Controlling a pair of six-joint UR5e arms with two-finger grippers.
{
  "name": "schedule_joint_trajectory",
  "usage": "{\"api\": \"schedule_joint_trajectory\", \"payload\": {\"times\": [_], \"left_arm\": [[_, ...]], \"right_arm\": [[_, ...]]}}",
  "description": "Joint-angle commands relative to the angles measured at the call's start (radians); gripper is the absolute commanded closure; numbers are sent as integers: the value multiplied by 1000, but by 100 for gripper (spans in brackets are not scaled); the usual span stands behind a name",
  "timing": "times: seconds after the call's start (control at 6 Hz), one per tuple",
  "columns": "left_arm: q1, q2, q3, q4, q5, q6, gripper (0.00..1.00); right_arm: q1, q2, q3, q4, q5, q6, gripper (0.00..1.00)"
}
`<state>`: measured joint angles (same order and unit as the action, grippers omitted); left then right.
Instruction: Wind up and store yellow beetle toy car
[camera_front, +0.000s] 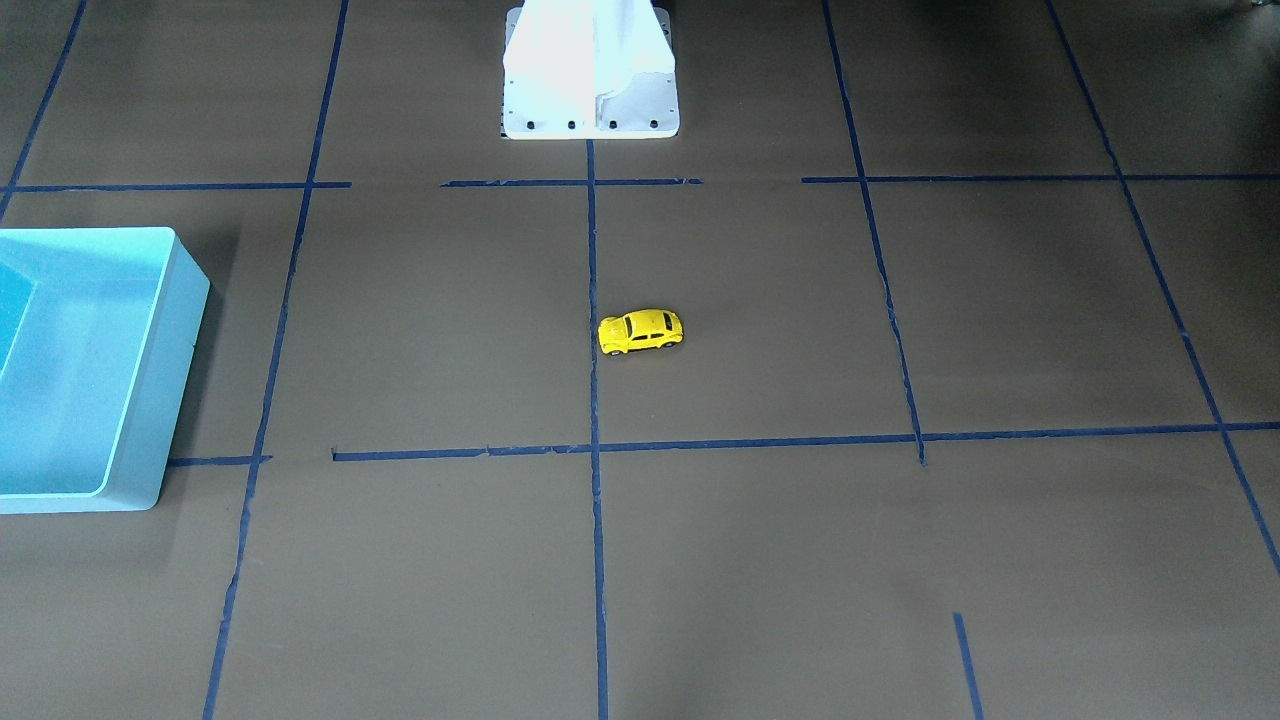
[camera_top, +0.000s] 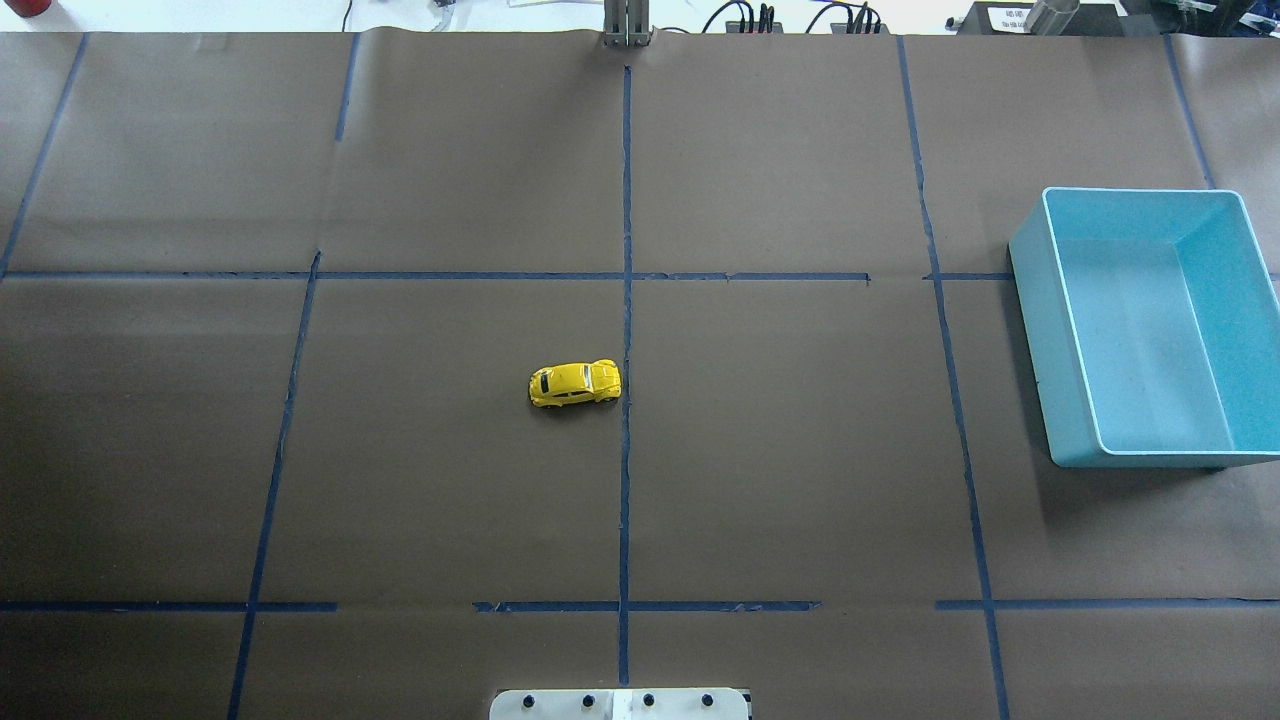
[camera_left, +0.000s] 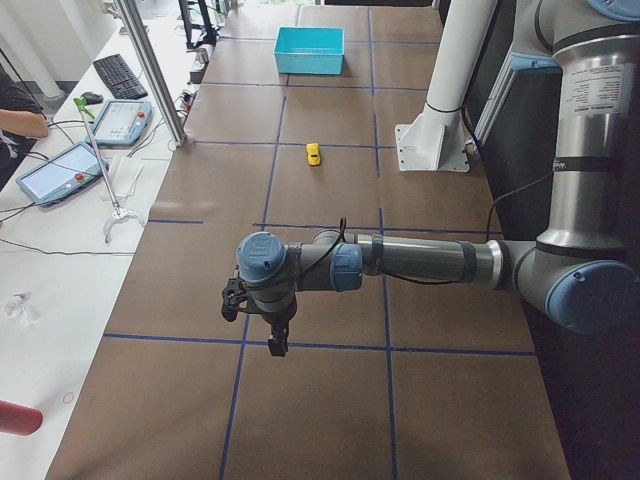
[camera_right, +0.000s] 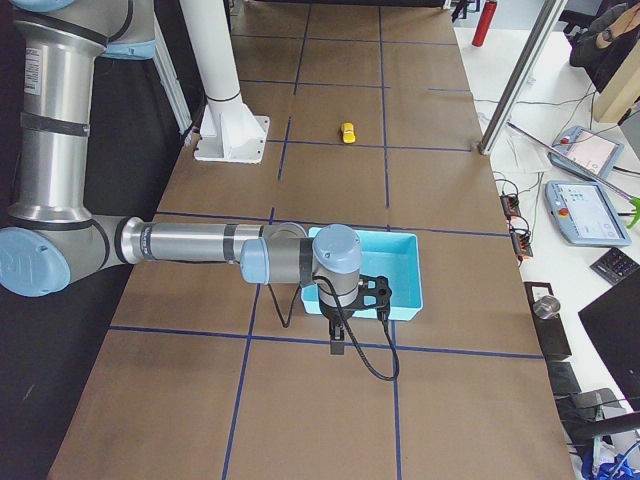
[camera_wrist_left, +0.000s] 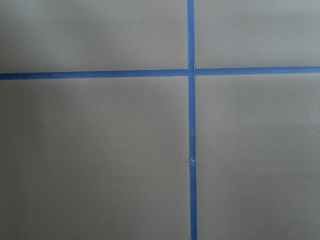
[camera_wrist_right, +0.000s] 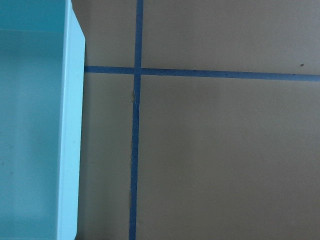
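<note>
The tabletop (camera_top: 450, 480) is covered with brown paper (camera_top: 780, 450), on which a grid is marked by blue tape lines (camera_top: 626, 300). The yellow beetle toy car (camera_top: 575, 384) is seen standing on its wheels near the middle, just beside the central tape line, on the robot's left side of it. A light blue bin (camera_top: 1045, 340) is set on the paper at the robot's right, well apart from the car. A white base plate (camera_front: 590, 112) is bolted at the robot's edge.
</note>
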<state>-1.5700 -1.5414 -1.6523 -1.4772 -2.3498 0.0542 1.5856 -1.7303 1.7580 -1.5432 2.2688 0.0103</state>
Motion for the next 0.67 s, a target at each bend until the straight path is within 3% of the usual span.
{"api": "schedule_joint_trajectory", "payload": {"times": [0.0,0.5], "left_arm": [[1,-5,-9,-5,-3,-5,0],[7,-11,-30,-38,-55,7,0]], "right_arm": [[-1,0,0,0,0,0,0],[1,0,0,0,0,0,0]]}}
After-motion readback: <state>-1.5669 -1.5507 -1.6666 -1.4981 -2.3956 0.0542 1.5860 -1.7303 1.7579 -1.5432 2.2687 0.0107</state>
